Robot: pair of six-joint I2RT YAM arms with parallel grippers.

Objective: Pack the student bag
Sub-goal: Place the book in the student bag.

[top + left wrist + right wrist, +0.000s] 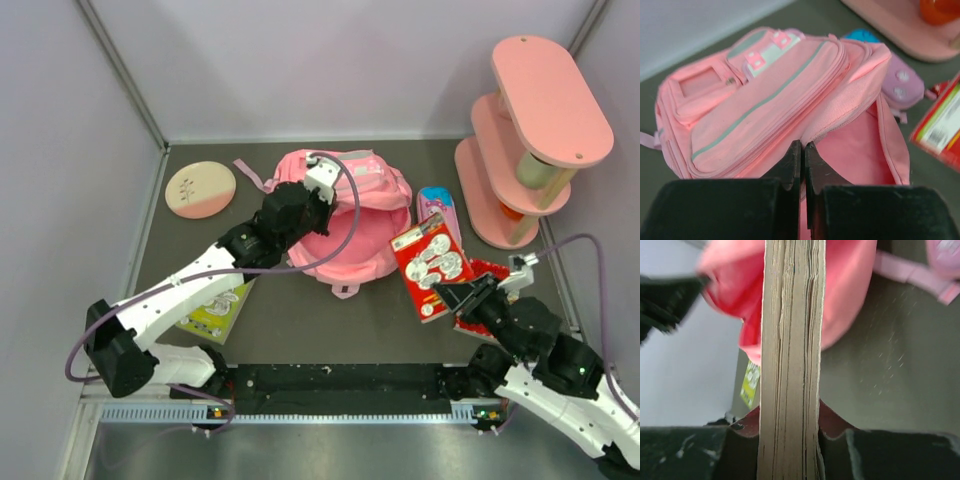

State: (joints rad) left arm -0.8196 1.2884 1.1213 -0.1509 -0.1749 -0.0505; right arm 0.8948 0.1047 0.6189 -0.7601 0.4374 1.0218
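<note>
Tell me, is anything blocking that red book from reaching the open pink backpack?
Nothing visible: only bare dark table lies between the red cartoon-cover book in the right hand and the open pink fabric backpack.

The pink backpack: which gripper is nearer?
Left. The left gripper pinches the backpack at its opening edge; the right gripper, holding a red book, is apart, to its right.
</note>
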